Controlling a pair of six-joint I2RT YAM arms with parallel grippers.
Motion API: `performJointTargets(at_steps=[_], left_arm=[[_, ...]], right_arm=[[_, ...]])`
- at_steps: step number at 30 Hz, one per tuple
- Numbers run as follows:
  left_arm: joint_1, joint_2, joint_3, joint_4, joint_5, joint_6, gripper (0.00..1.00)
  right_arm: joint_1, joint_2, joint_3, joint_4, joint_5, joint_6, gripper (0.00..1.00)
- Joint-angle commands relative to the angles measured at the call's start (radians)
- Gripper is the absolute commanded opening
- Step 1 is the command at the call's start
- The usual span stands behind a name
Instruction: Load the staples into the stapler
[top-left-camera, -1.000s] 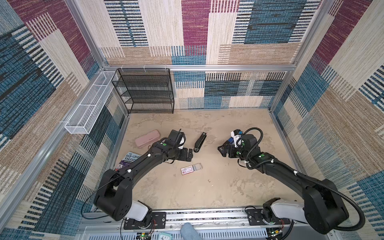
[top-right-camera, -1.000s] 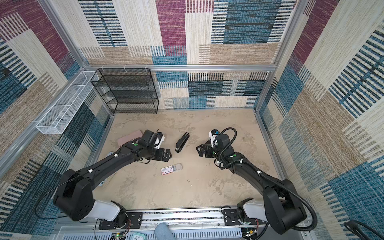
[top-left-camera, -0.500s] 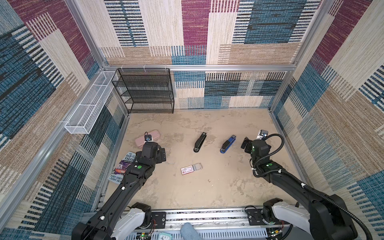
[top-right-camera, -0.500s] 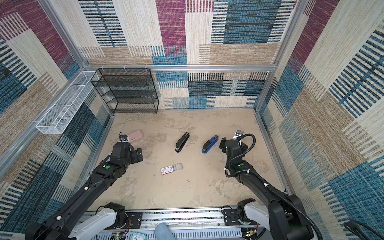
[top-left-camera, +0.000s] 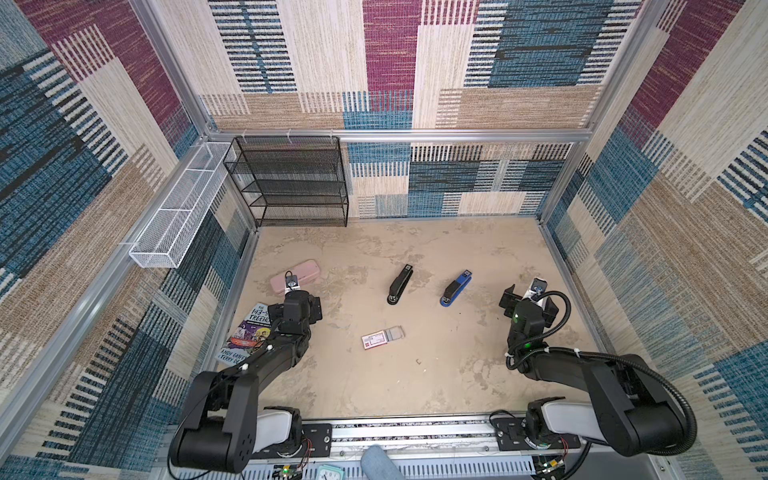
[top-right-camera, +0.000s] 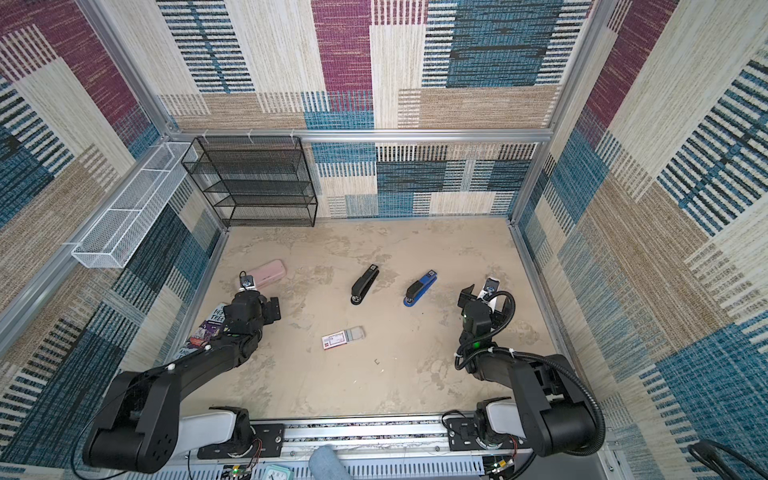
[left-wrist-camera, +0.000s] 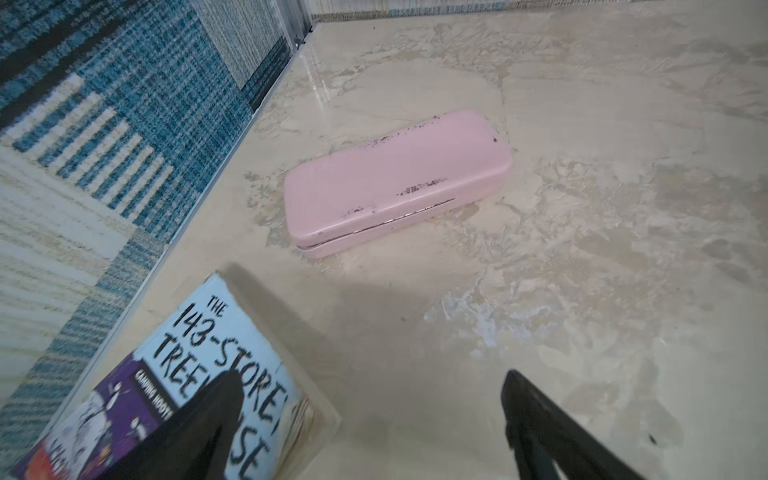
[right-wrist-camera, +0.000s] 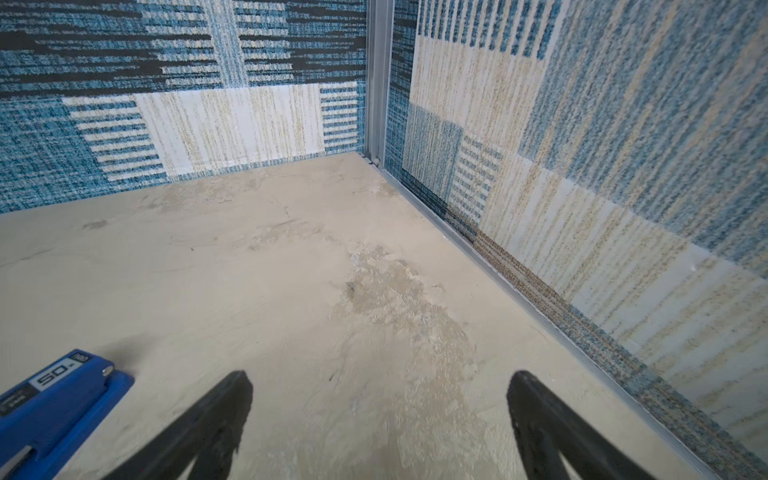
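**Left pincer (top-left-camera: 296, 307) and right pincer (top-left-camera: 528, 301) gape empty; staples (top-left-camera: 395, 333) lie between them**

Left pincer hangs low over the tabletop (top-left-camera: 415, 249), its jaws spread as wide as they go and nothing between them. A book (top-left-camera: 249, 332) lies just to its left, partly under the arm, and a pink case (top-left-camera: 308, 270) lies just ahead of it. To its right and a little back toward the base is the box (top-left-camera: 375, 340). Its grey tray is slid partly out and holds the staples, though single strips are too small to make out.

Ahead of the box, between the two pincers, lie a black stapler (top-left-camera: 400, 284) and a blue stapler (top-left-camera: 456, 288). Both look shut, and I cannot tell which one is meant. Right pincer is likewise spread wide and empty, with the blue stapler near on its left.

A strip is probably light, thin and slick, and would likely snap if bent. It is best pinched across its long sides at mid-length. The box is light card and may skid, so it wants steadying.
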Motion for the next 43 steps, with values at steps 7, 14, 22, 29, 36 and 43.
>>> performJointTargets(at_steps=[7,14,22,29,36,43], left_arm=[[0.0,0.22,-0.13,0.709,0.121,0.147,0.98],[0.075,0.204,0.018,0.381,0.222,0.078,0.99],[0.075,0.194,0.001,0.404,0.2,0.07,0.99],[0.071,0.194,0.0,0.411,0.196,0.074,0.99],[0.076,0.206,0.019,0.382,0.21,0.069,0.99],[0.098,0.198,0.018,0.373,0.255,0.062,0.99]], right_arm=[[-0.036,0.177,-0.035,0.487,-0.3,-0.124,1.0],[-0.159,0.236,-0.006,0.457,-0.537,-0.055,1.0],[-0.156,0.212,0.004,0.402,-0.533,-0.055,1.0],[-0.156,0.211,0.006,0.394,-0.534,-0.054,1.0],[-0.156,0.211,0.006,0.392,-0.534,-0.052,1.0],[-0.156,0.21,0.006,0.393,-0.534,-0.052,1.0]])
